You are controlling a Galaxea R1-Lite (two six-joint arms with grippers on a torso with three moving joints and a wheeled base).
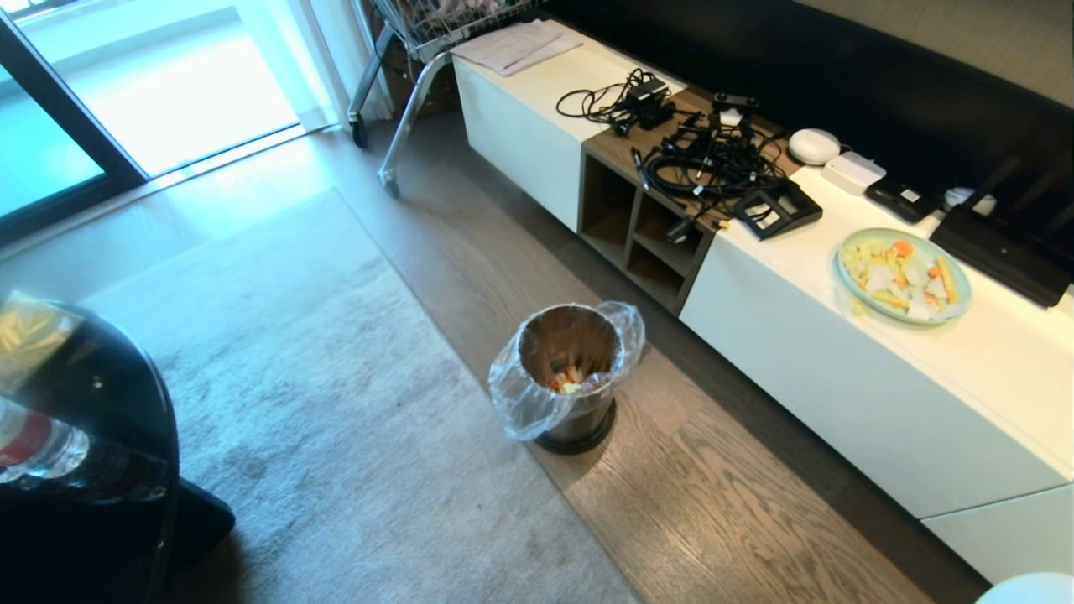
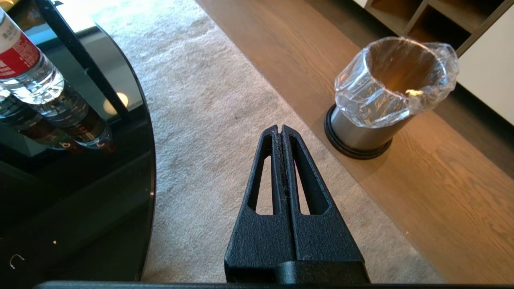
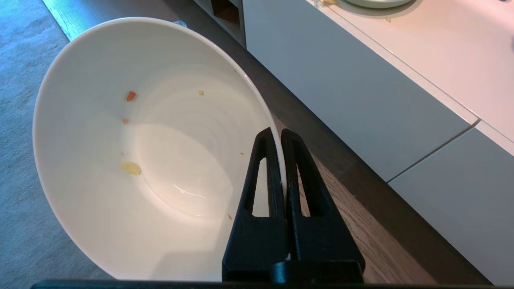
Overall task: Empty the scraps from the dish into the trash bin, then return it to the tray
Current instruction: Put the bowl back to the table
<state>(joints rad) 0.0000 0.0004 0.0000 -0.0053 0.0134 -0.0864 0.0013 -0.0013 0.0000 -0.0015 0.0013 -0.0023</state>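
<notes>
The dish (image 3: 120,160) hangs at my right side, its rim pinched between the fingers of my right gripper (image 3: 280,134), with only small orange and yellow crumbs inside. From the left: my left gripper (image 2: 280,129) is pressed together and empty above the grey rug (image 1: 294,377). The trash bin (image 1: 579,419) stands on the wooden floor (image 1: 713,503), the scraps (image 1: 566,382) at its bottom. On the right, a green plate (image 1: 902,277) of food sits on the white cabinet (image 1: 839,377).

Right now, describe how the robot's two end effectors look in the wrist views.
Both look alike. The left end effector is matte black with a rough, grainy plastic surface: two long fingers tapering from a broad base to narrow rounded tips, each pierced by a long slot. A few pale fibres cling along its inner edges. The right end effector has the same black, slotted, tapering shape. No cables or markings are visible on either.
</notes>
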